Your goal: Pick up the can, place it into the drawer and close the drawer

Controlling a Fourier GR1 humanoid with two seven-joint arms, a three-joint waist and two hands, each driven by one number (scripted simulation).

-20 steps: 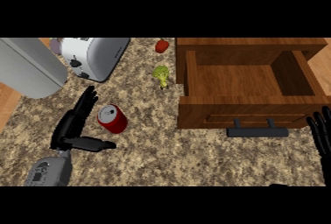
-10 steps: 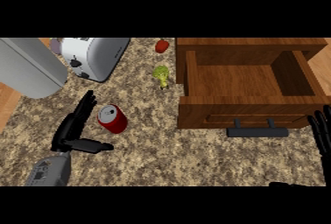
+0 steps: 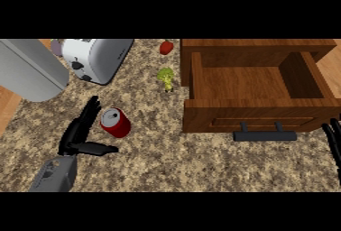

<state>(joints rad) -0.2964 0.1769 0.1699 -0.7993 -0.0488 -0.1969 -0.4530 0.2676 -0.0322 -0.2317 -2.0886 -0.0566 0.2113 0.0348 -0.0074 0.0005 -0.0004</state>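
Can (image 3: 115, 122): red, rigid, likely light, smooth-sided; lies just right of left hand's fingers.
Hold: across the cylinder's sides.
Left hand (image 3: 78, 134): open, holding nothing.
Right hand (image 3: 333, 140): resting, fingers straight.

drawer (image 3: 256, 83) open, inside bare | bench (image 3: 173, 158) bare between can (image 3: 115, 122) and drawer | broccoli (image 3: 166, 78) just left of drawer | toaster (image 3: 96, 57) far left
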